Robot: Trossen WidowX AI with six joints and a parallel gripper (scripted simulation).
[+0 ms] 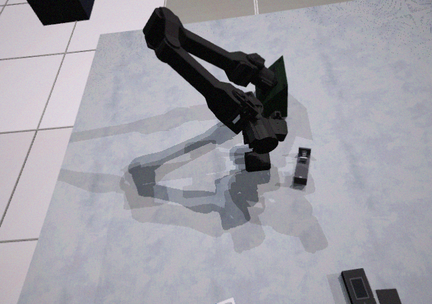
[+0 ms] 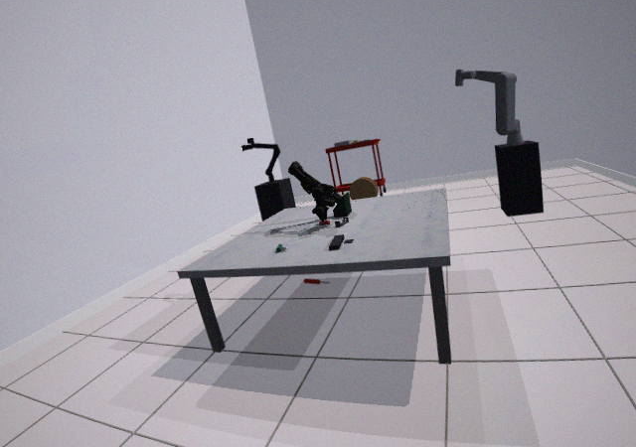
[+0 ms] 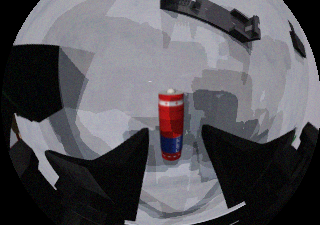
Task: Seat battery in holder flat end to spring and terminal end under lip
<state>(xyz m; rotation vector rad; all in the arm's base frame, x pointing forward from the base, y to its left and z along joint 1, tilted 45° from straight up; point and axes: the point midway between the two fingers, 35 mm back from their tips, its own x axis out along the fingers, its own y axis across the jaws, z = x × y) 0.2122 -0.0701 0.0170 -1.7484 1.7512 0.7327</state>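
Holder (image 3: 208, 11) without battery (image 3: 171, 125)

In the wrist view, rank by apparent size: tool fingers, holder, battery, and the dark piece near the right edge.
1. Tool fingers: largest, but nearest the camera, so inflated.
2. Holder: longer than the battery, though farther off.
3. Battery.
4. Dark piece: smallest.

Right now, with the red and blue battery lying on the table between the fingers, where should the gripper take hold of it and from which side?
Grip the red and blue cylindrical battery across its round body, about mid-length, coming straight down from above. It lies flat on the grey table, so only its sides are free. The gripper is open and already straddles it, one dark finger on each side. That should leave both ends bare for the black battery holder.
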